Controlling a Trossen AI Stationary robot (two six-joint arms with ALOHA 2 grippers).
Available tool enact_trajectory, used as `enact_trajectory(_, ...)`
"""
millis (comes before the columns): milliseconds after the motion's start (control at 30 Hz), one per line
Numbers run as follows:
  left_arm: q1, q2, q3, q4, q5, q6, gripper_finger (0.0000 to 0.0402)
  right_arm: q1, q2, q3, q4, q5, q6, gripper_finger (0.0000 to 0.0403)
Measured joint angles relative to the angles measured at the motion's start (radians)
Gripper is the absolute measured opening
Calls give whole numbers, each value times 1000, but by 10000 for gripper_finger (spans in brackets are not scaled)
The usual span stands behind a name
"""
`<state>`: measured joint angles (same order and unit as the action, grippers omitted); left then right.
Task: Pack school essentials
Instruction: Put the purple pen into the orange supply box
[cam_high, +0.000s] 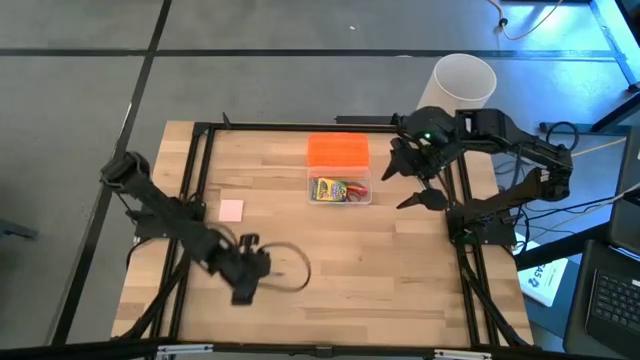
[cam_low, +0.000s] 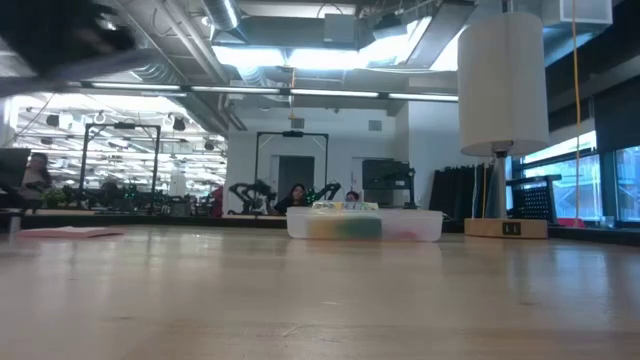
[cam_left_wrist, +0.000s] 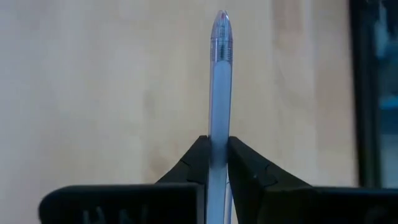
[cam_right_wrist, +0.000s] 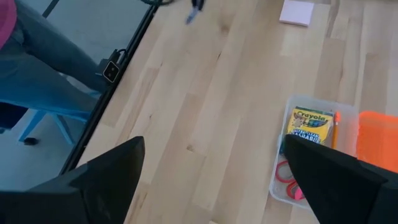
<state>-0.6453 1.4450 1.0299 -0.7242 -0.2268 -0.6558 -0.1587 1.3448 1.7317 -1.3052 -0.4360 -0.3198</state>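
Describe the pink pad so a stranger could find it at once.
On the wooden table, look to the side away from the clear box. The pink pad lies flat and alone on bare wood, a small pale square, the only pink thing there.

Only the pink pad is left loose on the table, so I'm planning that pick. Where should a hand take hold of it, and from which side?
The pink pad lies flat on the wooden table, square and thin, nothing touching it. Probably best come straight down from above and pinch two opposite edges; a sideways approach has almost no height to catch.
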Motion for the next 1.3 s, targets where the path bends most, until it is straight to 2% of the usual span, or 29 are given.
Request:
enact_trajectory(133, 133, -30, 1, 0, -3, 166, 27, 0, -15, 1, 1, 29, -6, 385)
enact_trajectory(467, 444, -33, 1, 44, 1, 551, 35, 0, -19, 1, -2, 224, -4, 385)
enact_trajectory(800, 709, -32, 1, 292, 9, 968, 35, 0, -19, 1, -2, 315, 31, 385)
enact_trajectory(1067, 868, -7, 5, 586, 174, 1069, 28, 0, -19, 0, -1, 364, 106, 385)
enact_trajectory(1300, 940, 90, 3, 695, 297, 1116, 33, 0, -19, 0, 7, 364, 106, 385)
